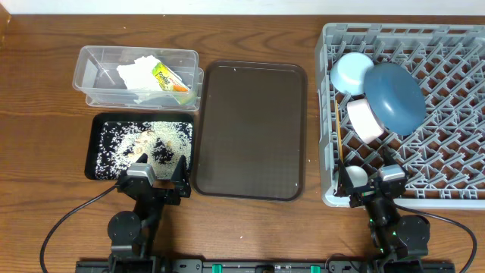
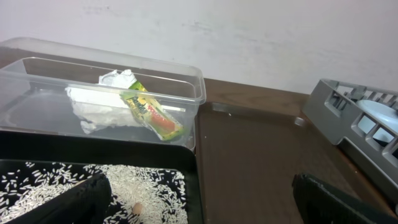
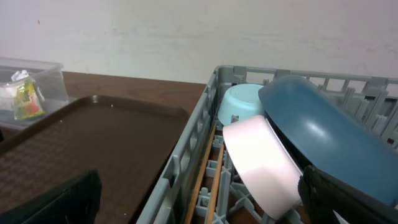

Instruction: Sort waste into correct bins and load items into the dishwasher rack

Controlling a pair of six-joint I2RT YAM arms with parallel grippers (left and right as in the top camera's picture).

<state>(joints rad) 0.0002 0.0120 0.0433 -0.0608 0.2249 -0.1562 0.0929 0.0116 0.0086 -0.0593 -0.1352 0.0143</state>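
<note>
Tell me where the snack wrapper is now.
In the overhead view, the snack wrapper lies inside the clear tub on the left side, beside the white napkin.

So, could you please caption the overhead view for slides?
Napkin, wrapper in clear tub; rice in black tray; bowls in dishwasher rack; left gripper, right gripper open.

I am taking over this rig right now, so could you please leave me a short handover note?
Left gripper: open, empty, at the near edge of the black tray.
Right gripper: open, empty, at the near edge of the rack.
Done: napkin and wrapper lie in the clear tub; rice is in the black tray. The rack holds the dark-blue bowl, light-blue bowl, white bowl and chopsticks.
Left: the small cup cannot be made out for sure; check the rack near the right gripper.
</note>
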